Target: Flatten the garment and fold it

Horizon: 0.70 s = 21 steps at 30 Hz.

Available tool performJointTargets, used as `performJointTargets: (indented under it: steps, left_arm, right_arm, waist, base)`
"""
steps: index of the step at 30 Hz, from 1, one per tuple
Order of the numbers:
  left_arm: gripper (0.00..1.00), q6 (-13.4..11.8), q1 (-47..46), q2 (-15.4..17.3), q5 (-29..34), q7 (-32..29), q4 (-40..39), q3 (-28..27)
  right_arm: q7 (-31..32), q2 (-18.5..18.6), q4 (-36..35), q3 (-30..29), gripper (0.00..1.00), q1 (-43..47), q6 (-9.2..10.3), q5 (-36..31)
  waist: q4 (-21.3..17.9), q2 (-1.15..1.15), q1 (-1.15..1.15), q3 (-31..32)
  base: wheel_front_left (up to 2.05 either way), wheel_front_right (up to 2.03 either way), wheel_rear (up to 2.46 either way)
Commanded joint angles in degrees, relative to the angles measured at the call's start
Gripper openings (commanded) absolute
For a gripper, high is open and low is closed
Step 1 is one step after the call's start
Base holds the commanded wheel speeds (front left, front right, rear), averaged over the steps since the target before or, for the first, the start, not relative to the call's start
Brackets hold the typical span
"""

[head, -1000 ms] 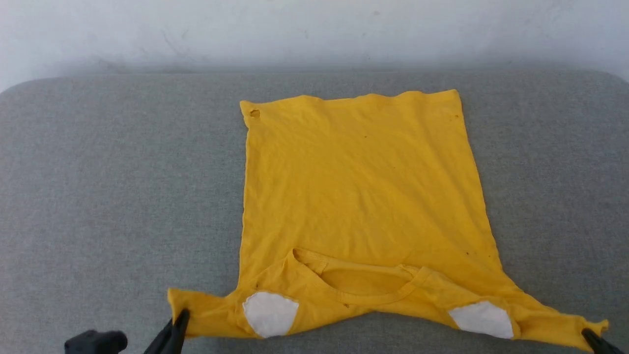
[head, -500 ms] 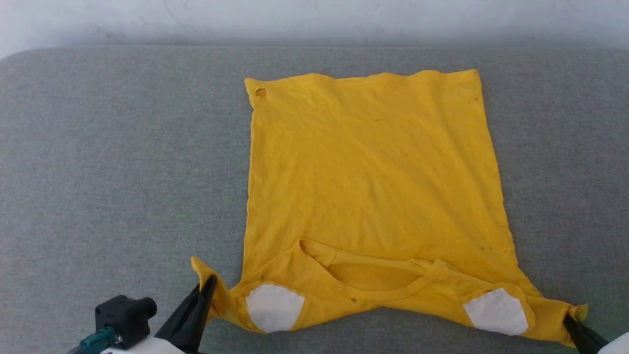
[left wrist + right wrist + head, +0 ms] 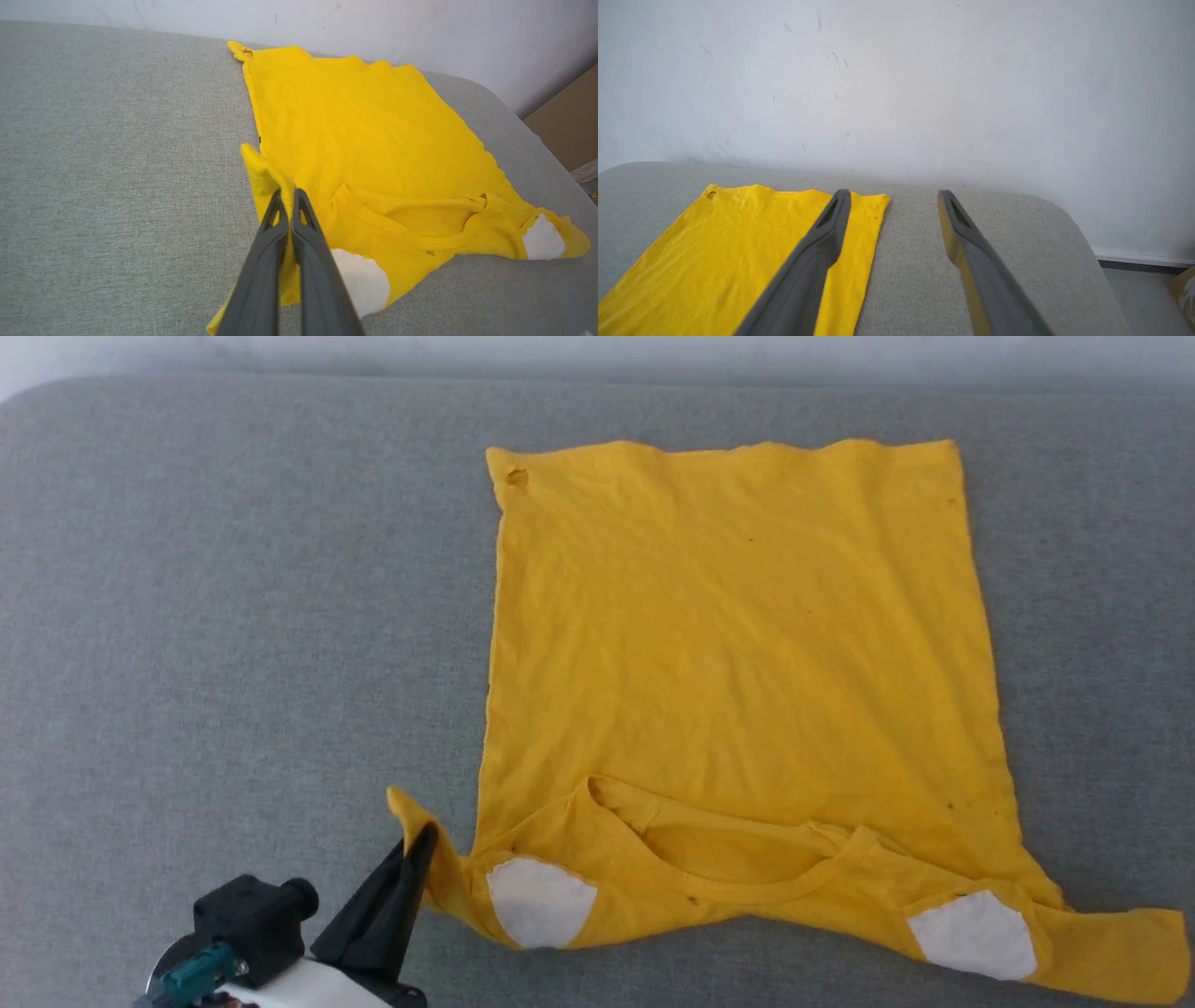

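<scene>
While the left gripper clamps a sleeve of the garment — spread mid grey pad, probably to be pulled flat — the right gripper hangs above that pad, fingers apart, empty.

One garment, bright yellow, unpatterned on the side showing; white rounded patch just right of the dark grey left gripper; second white patch far to its right; surface beneath, mottled grey cloth; wall beyond, off-white.
</scene>
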<state>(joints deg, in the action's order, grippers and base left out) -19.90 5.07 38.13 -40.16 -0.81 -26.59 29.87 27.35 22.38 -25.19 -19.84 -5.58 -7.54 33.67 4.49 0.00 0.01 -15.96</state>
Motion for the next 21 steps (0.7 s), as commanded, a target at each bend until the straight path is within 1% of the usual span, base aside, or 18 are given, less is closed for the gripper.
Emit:
performJointTargets:
  steps: [1, 2, 4, 8, 11, 13, 15, 18, 21]
  left_arm:
    - [0.00, -0.17, -1.20, -0.22, 0.61, 0.11, -0.27, 0.15]
    - [0.00, -0.09, -1.68, -0.47, 0.91, 0.17, -0.46, 0.39]
    - [0.00, -0.02, -2.64, -0.95, 1.51, 0.20, -0.69, 0.81]
    - [0.00, 0.14, -4.63, -1.86, 2.68, 0.41, -1.02, 1.46]
    - [0.00, 0.38, -6.11, -2.58, 3.50, 0.51, -1.09, 2.08]
    - [0.00, 0.68, -7.13, -3.16, 4.02, 0.61, -1.13, 2.61]
    - [0.00, 1.03, -8.24, -3.83, 4.57, 0.74, -1.18, 3.21]
    - [0.00, 1.34, -9.61, -4.92, 5.21, 0.93, -0.97, 4.02]
    - [0.00, 1.54, -10.58, -5.89, 5.67, 1.31, -0.65, 4.62]
  right_arm:
    - [0.75, 0.79, -0.22, 0.37, 1.00, -1.85, 0.05, -0.97]
    - [2.43, 2.14, -0.43, 1.28, 1.00, -4.74, 0.05, -2.14]
    - [4.98, 3.31, 0.56, 3.03, 1.00, -11.58, 0.05, -3.44]
    - [8.28, 5.55, 6.13, 8.77, 1.00, -25.67, 0.05, -8.07]
    - [10.91, 4.02, 13.42, 11.19, 1.00, -35.00, 0.05, -11.23]
    - [13.23, 3.00, 18.61, 11.51, 1.00, -39.94, 0.05, -13.98]
    - [14.70, 1.84, 23.22, 10.41, 1.00, -44.03, 0.05, -16.34]
    - [16.98, 1.44, 28.95, 9.34, 1.00, -47.35, 0.05, -20.09]
    - [19.35, 1.07, 32.97, 8.26, 1.00, -48.04, 0.05, -22.12]
  waist:
    - [1.50, 0.00, -0.01, -2.10]
    - [1.95, 0.00, -0.01, -2.95]
    - [2.85, 0.00, -0.01, -4.64]
    - [4.70, 0.00, -0.01, -8.34]
    - [6.17, 0.00, -0.01, -11.07]
    - [7.27, 0.00, -0.01, -12.74]
    - [8.52, 0.00, -0.01, -14.47]
    - [10.10, 0.00, -0.01, -16.72]
    - [11.33, 0.00, -0.01, -18.50]
  base:
    - [0.00, 0.00, 0.00]
    - [0.00, 0.00, 0.00]
    - [0.00, 0.00, 0.00]
    - [0.00, 0.00, 0.00]
    - [0.00, 0.00, 0.00]
    - [0.00, 0.00, 0.00]
    - [0.00, 0.00, 0.00]
    - [0.00, 0.00, 0.00]
    - [0.00, 0.00, 0.00]
